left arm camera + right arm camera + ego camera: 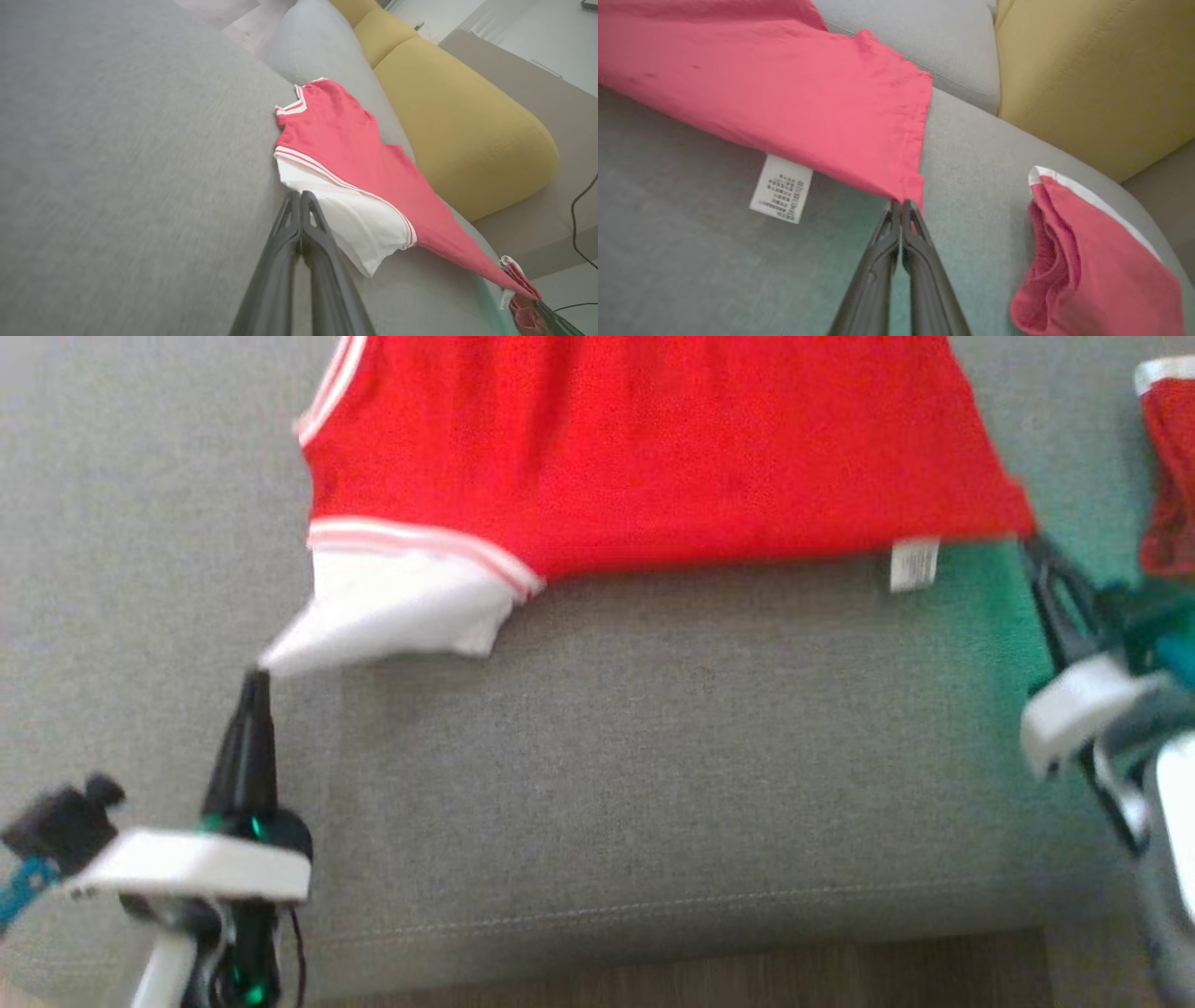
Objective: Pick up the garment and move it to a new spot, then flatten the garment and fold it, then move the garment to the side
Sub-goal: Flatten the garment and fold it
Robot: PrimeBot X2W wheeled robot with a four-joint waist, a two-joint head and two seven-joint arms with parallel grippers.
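Observation:
The garment [653, 448] is a red shirt with white, red-striped sleeves, stretched across the grey sofa seat [653, 756]. My left gripper [255, 677] is shut on the tip of its white sleeve [392, 611]; the left wrist view shows the same pinch, left gripper [300, 193] at the sleeve's edge [359, 219]. My right gripper [1027, 537] is shut on the red hem corner; the right wrist view shows the right gripper [901, 203] biting that corner of the garment [784, 93]. A white care label [781, 189] hangs from the hem.
A second red garment with a white edge [1087, 261] lies bunched at the seat's right end [1167, 476]. A yellow sofa cushion [467, 121] stands behind the grey one. The seat's front edge and the wooden floor [747, 975] run along the bottom.

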